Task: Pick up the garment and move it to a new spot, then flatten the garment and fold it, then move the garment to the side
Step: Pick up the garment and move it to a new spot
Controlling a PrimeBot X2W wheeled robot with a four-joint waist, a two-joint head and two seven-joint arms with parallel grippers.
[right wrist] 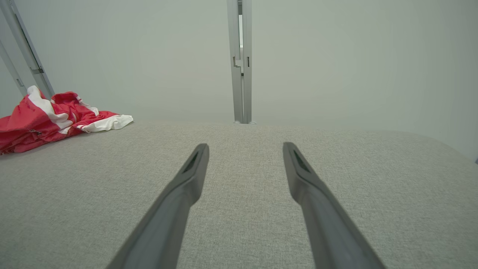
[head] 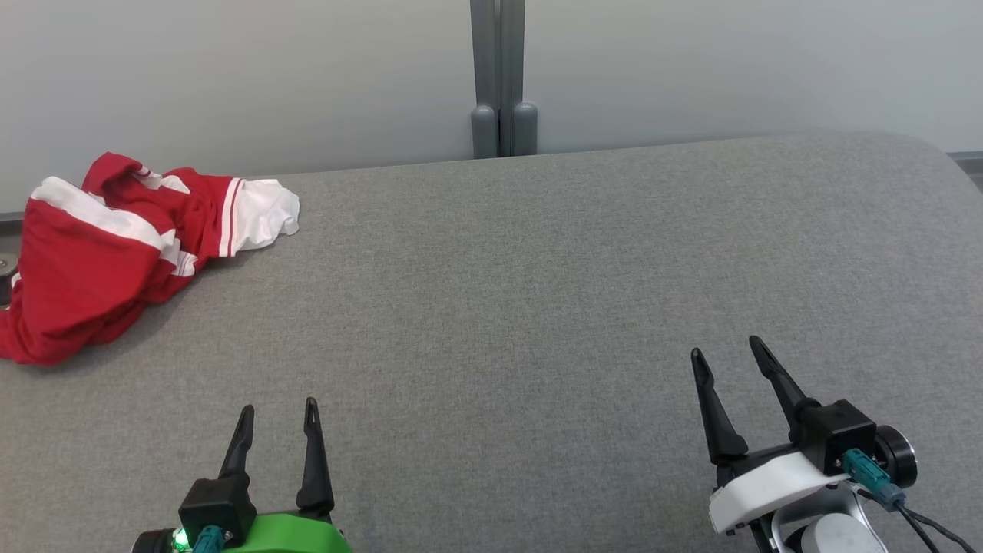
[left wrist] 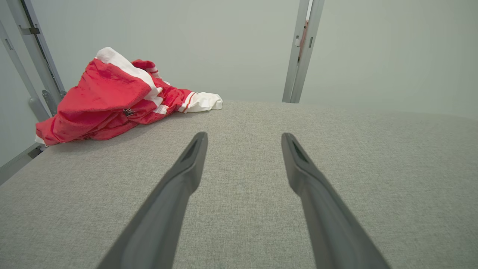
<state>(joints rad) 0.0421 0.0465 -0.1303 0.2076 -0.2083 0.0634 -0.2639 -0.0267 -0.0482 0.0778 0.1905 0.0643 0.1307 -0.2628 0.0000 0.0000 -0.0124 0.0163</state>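
The garment (head: 100, 253) is red with white bands and a white cuff. It lies crumpled in a loose heap at the far left corner of the grey table (head: 537, 292), reaching its left edge.

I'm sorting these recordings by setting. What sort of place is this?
Probably a lab or test room set up for cloth handling: a grey fabric-covered table stands against plain pale partition panels joined by a metal post, and a crumpled red-and-white garment lies at its far left corner.
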